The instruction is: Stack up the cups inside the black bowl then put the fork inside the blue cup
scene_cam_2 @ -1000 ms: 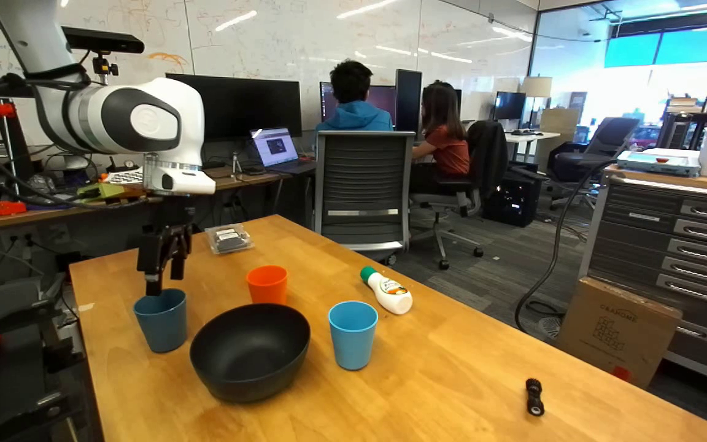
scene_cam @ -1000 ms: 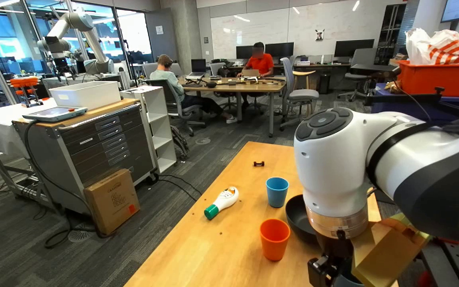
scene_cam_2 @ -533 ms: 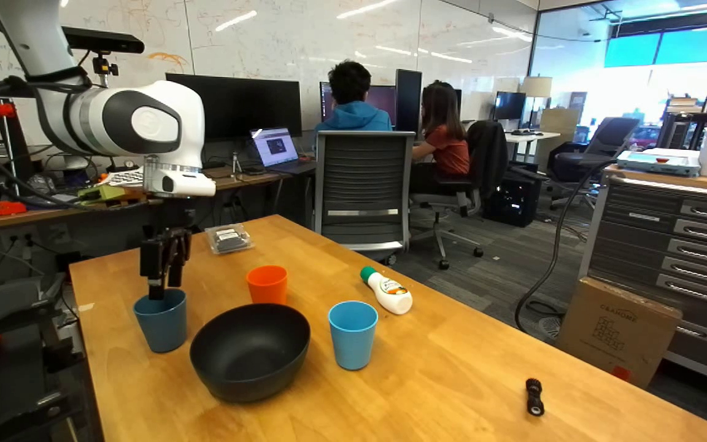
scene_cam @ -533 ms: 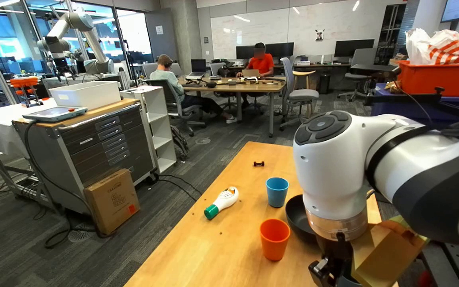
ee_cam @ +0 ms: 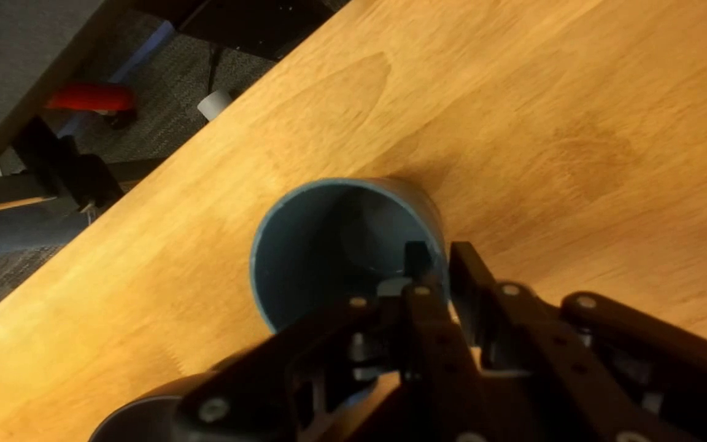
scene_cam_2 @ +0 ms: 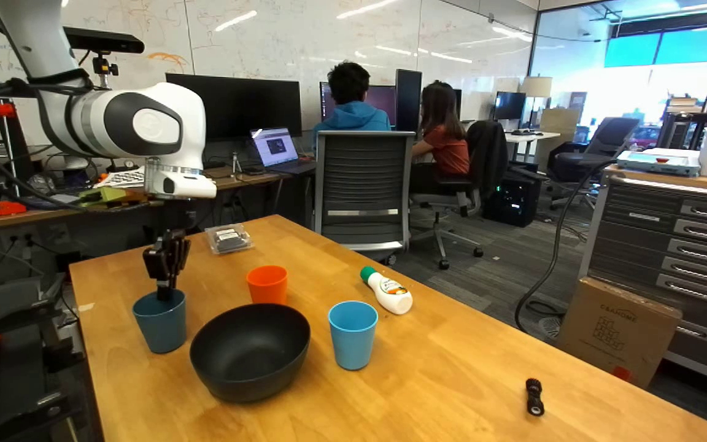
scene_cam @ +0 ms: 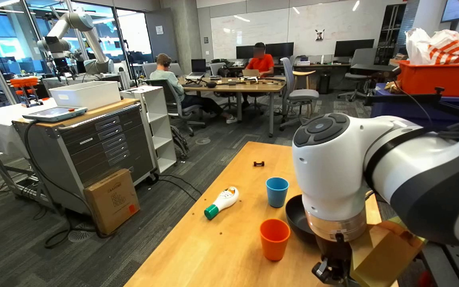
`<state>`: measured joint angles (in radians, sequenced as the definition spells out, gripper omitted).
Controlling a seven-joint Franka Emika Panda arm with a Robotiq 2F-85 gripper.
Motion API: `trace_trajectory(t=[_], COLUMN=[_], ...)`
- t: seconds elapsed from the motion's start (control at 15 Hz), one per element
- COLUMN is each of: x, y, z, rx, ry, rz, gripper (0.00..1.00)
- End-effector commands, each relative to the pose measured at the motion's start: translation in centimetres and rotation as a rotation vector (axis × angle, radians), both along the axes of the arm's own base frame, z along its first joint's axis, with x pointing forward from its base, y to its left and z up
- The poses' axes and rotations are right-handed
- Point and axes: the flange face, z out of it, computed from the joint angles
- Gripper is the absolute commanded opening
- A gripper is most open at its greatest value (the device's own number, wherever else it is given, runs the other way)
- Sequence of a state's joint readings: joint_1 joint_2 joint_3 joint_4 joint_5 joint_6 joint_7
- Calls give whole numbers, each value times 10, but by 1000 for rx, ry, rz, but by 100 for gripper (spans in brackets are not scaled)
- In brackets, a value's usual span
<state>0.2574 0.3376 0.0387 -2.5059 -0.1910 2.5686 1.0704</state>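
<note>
1 navy cup point(scene_cam_2: 161, 326) upright nr blk bowl point(scene_cam_2: 249, 382), rim pinched by gripper point(ee_cam: 442, 261)

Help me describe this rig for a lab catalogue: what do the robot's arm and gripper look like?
The arm is white and rounded, with dark grey panels, a dark segmented wrist pad, a shiny metallic ring and black cables. A pale disc sits on one dark panel. The gripper is black, with slim linked fingers and pale round screw heads.

The black bowl point(scene_cam_2: 249, 353) stands between the hand point(ee_cam: 440, 263) and the blue cup point(scene_cam_2: 353, 337); open surface point(scene_cam_2: 445, 368) separates that cup from the dumbbell-shaped object point(scene_cam_2: 534, 398).
</note>
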Motion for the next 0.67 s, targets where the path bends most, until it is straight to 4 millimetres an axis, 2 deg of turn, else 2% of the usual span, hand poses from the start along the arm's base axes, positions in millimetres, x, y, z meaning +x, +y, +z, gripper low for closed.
trace_trajectory(t=[0.0,0.4,0.6], x=[6,5,11], y=[3,5,5], z=[1,18,43], rx=[-15,-6,4], ry=[-16,-22,-67], rz=[-6,3,7], gripper=[0,1,1])
